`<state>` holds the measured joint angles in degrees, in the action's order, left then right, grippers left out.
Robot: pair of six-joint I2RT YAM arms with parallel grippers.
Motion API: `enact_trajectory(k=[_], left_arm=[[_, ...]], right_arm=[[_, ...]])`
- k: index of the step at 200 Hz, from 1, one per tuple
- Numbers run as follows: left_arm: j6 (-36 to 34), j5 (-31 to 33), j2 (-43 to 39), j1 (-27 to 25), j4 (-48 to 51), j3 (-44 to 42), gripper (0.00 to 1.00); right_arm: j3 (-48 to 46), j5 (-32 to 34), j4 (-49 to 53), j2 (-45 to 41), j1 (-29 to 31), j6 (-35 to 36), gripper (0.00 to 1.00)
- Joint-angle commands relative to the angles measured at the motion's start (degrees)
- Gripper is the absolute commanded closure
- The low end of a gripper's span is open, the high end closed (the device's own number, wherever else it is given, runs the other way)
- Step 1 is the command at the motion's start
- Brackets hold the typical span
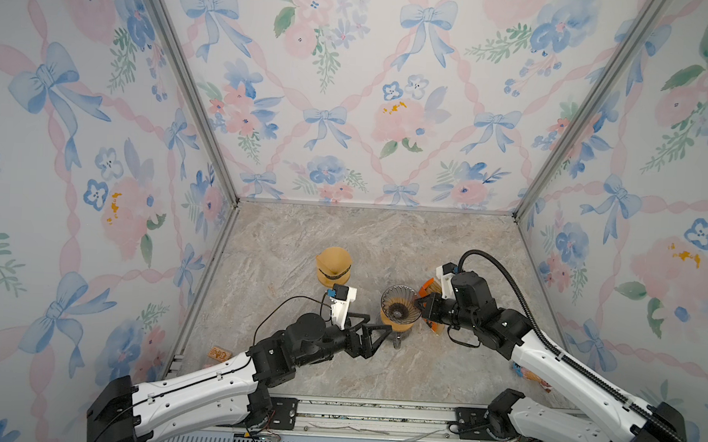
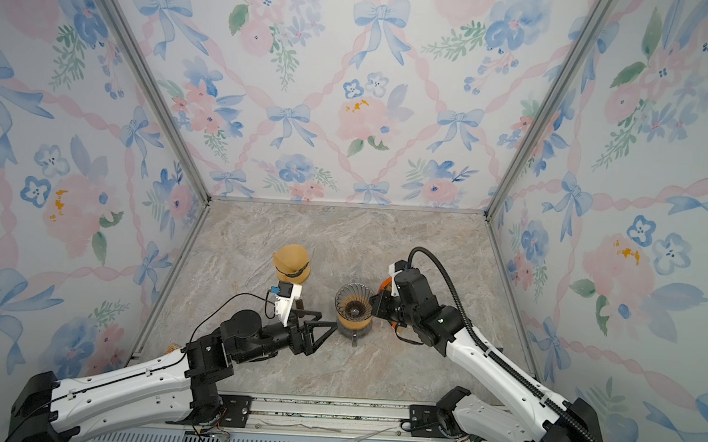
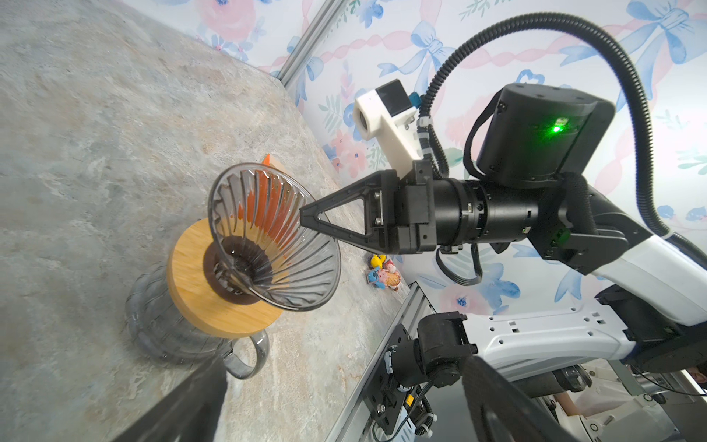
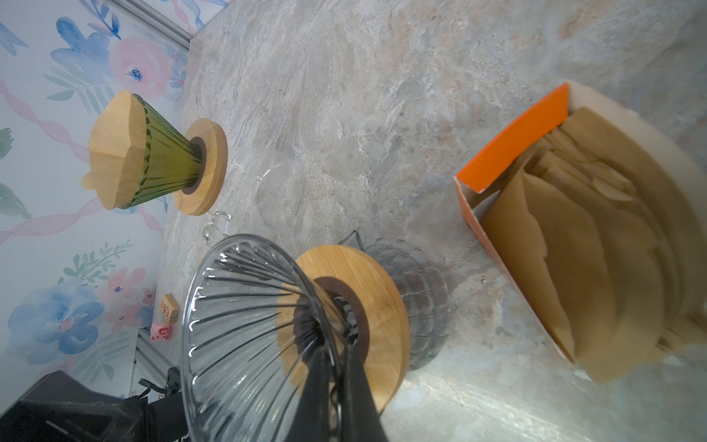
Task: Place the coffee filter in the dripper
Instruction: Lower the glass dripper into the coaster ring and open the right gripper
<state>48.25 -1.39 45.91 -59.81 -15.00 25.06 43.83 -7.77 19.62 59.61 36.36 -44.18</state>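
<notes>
While the left claw (image 1: pixel 380 322) stood released and wide, gripping nothing, just beside the clear glass dripper (image 1: pixel 400 303) in both top views, the right claw (image 1: pixel 416 306) met that dripper's rim from the opposite side, clenched; farther back on the marble desk (image 1: pixel 343 238) a second dripper (image 1: pixel 333 276) carried a brown coffee filter (image 1: pixel 333 259); an orange box (image 1: pixel 427 285) showed beside the right wrist.

From the left wrist, the glass dripper sat on a wooden collar (image 3: pixel 199 291) over a glass carafe (image 3: pixel 153 325); the right claw's tips lay shut against the rim, and I could not tell whether they pinched the glass.

From the right wrist, the closed fingers (image 4: pixel 317 390) crossed the dripper's rim; a stack of filters (image 4: pixel 593 248) stood in the open orange box, apart from the glass dripper; the second dripper, green, held its coffee filter, which stood above its rim.
</notes>
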Motion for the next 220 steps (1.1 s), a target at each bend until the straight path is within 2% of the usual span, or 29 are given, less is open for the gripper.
enact_trajectory(k=[1, 135, 220], left_arm=[[0.38, -0.19, -1.18, 0.44, -0.59, -0.82, 0.02], [0.53, 0.16, -1.44, 0.53, -0.5, -1.5, 0.02], [0.62, 0.17, -1.09, 0.56, -0.52, -1.57, 0.02]], right_arm=[[-0.86, -0.63, -1.47, 0.5, -0.63, -0.65, 0.94], [0.13, 0.24, 0.61, -0.95, -0.43, -0.16, 0.86], [2.9, 3.75, 3.64, 0.22, 2.04, 1.47, 0.89]])
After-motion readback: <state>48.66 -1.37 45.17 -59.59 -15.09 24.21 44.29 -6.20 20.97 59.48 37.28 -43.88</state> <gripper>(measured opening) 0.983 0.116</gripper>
